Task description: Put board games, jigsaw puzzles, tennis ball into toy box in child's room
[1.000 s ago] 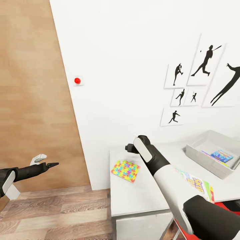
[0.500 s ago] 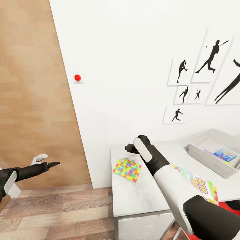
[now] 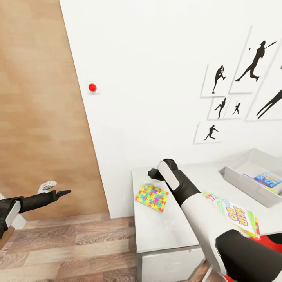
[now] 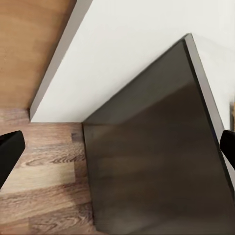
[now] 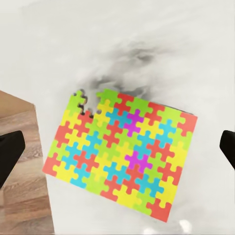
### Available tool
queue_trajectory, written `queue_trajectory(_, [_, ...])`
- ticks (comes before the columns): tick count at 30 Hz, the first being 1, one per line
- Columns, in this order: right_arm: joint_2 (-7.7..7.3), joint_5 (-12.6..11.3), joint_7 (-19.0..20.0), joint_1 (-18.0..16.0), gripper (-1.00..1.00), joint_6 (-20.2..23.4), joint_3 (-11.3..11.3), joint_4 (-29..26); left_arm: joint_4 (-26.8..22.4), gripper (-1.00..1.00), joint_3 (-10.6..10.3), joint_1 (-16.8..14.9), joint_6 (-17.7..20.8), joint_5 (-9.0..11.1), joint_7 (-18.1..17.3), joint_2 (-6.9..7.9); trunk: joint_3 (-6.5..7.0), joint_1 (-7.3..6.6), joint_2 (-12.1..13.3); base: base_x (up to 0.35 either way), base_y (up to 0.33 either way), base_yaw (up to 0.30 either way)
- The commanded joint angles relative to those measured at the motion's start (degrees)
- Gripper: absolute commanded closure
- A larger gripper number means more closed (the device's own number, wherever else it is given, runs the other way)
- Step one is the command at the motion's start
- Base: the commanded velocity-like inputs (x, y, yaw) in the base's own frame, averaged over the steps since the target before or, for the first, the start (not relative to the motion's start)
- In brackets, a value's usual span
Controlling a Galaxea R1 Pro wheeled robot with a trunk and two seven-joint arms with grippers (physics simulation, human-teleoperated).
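White surface (image 3: 164, 231) against white wall carries jigsaw puzzle (image 3: 152, 197), Skip-Bo carton (image 3: 235, 215), toy box (image 3: 250, 184). Both jaws released, empty.

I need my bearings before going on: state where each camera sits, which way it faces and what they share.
Head view: high on the robot, facing forward and down at the desk, jigsaw, bin; both arms show.
Left wrist view: on the left arm, facing the floor and a dark panel; fingertips at the edges.
Right wrist view: over the desk, facing down at the jigsaw; fingertips at the edges.
Shared: head and right wrist views show the jigsaw.
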Motion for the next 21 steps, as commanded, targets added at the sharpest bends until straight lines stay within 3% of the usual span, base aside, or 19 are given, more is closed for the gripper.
queue_trajectory(1, [0.0, -0.5, -0.6, -0.1, -1.0, 0.1, -0.3, 0.0, 0.0, -1.0, 0.1, 0.0, 0.4, 0.3, -0.1, 0.0, -0.18, 0.02, -0.1, 0.035, 0.148, 0.0])
queue_trajectory(4, [0.0, -0.5, -0.6, -0.1, -1.0, 0.0, -1.9, 0.0, 0.0, -1.0, 0.1, 0.0, 0.4, 0.3, -0.1, 0.04, -0.46, 0.02, -0.1, 0.019, 0.068, 0.0])
queue_trajectory(16, [0.0, -0.4, -0.7, -0.2, -1.0, -0.1, -3.5, -0.1, 0.0, -1.0, 0.1, 0.0, 0.4, 0.3, -0.1, 0.07, -1.57, 0.02, -0.1, 0.004, 0.038, 0.0])
queue_trajectory(21, [0.0, -0.3, -0.7, -0.2, -1.0, -0.1, -5.6, 0.0, 0.0, -1.0, 0.1, 0.0, 0.4, 0.3, -0.1, 0.06, -2.03, 0.02, -0.1, 0.0, 0.034, 0.0])
